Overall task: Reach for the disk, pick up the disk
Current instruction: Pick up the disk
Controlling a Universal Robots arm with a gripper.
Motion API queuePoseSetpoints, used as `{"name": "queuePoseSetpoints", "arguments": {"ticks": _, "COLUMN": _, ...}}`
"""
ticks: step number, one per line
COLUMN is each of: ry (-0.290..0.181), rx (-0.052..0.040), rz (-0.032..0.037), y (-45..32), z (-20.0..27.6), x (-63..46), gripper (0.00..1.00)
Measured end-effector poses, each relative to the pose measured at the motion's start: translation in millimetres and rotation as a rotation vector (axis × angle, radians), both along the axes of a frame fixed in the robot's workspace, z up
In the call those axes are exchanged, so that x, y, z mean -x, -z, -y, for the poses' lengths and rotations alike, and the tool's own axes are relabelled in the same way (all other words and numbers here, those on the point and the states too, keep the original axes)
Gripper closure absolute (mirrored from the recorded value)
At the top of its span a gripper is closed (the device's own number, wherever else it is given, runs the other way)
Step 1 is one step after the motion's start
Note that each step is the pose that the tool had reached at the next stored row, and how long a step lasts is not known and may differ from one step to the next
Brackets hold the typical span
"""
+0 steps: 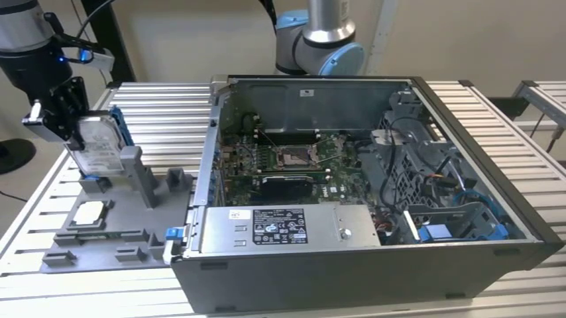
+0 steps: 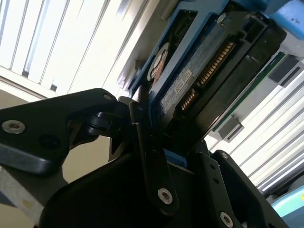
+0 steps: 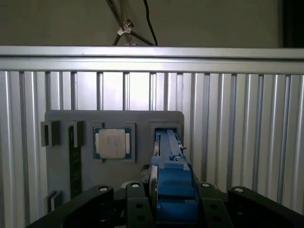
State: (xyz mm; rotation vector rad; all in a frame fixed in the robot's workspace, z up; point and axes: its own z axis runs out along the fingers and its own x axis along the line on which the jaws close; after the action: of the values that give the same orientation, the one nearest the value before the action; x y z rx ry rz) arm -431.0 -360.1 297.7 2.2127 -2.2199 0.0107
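Silver metal with blue rails, the disk (image 1: 97, 146) stands upright in the pincer (image 1: 75, 129), which is clamped on it. It is above the grey tray (image 1: 124, 199) near the table's (image 1: 159, 106) edge on the exterior view's left, beside the open computer case (image 1: 336, 278). The reach looks done and the grip made. The lift is barely begun at most: the disk's lower edge sits at the tray's slot, and I cannot tell whether it is clear. The exterior view gives the layout and the square chip (image 1: 90, 213) on the tray. The second wrist view shows a black finger (image 2: 147, 156) pressed against the blue rail, while the first wrist view looks along the disk's edge toward the slot.
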Motion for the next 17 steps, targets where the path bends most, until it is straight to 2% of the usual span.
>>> {"name": "queuePoseSetpoints", "arguments": {"ticks": 17, "ry": 0.0, "rx": 0.0002, "rz": 0.0001, "y": -10.8, "z": 0.0, "x": 0.0, "gripper": 1.0}}
